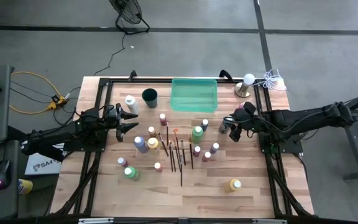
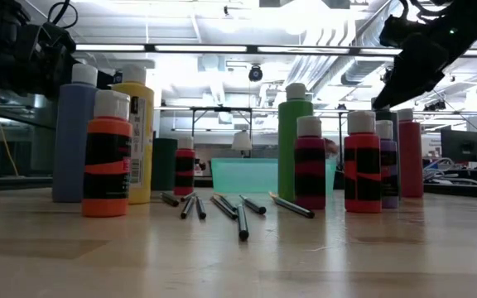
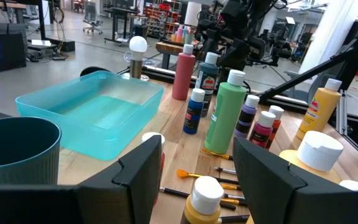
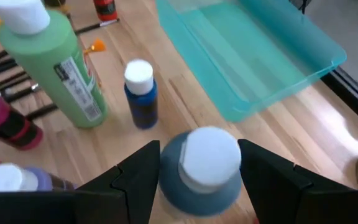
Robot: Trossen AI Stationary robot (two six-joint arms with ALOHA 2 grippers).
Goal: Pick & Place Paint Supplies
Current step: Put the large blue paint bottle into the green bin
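Many small paint bottles stand upright on the wooden table, with thin dark paintbrushes point(image 1: 178, 152) lying flat among them. My right gripper point(image 4: 199, 149) is open and slants down over a dark teal bottle with a white cap point(image 4: 209, 158), one finger on each side of it. A small blue bottle point(image 4: 140, 93) and a tall green bottle point(image 4: 55, 62) stand just beyond. In the high view my right gripper point(image 1: 229, 129) is right of the bottle cluster. At the table's left my left gripper point(image 1: 129, 119) hangs level and open with nothing between its fingers point(image 3: 197, 143). My right gripper's fingers point(image 4: 143, 171) stand close along the two sides of the teal bottle, just below its cap, coming slantwise from above and from the table's right. Whether they touch the bottle I cannot tell.
A translucent green tray point(image 1: 194, 94) sits at the far middle, a dark round cup point(image 1: 150, 96) to its left, and a white-topped lamp-like object point(image 1: 245, 84) at the far right. A yellow bottle point(image 1: 235, 184) stands alone near the front right. Bare wood lies along the near edge.
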